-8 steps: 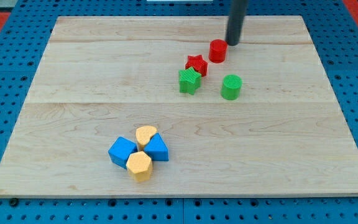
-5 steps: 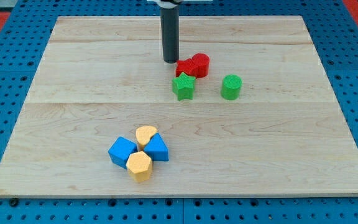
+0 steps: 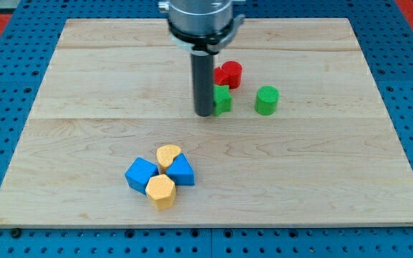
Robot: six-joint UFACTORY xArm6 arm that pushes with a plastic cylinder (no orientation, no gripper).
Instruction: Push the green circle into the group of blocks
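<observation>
- My tip [image 3: 204,113] rests on the wooden board [image 3: 84,86], touching or just beside the view's left edge of the green star [image 3: 223,99]; the rod hides part of that block and most of a red block behind it, so I cannot tell that one's shape.
- There is no pincer on this arm, only the bare rod, so nothing can be held or clamped.
- The green circle [image 3: 267,100] stands alone to the view's right of the green star, with a clear gap between them; the red circle [image 3: 229,74] sits just toward the view's top of the star.
- I judge the target group to be this nearby cluster, not the blue and yellow blocks [image 3: 160,174] well apart toward the view's bottom left.
- To push well, the tip needs to get round to the view's right side of the green circle, passing clear of the cluster.
- Then push straight toward the view's left, through the circle's centre, slowly, so the round block does not roll off the tip.
</observation>
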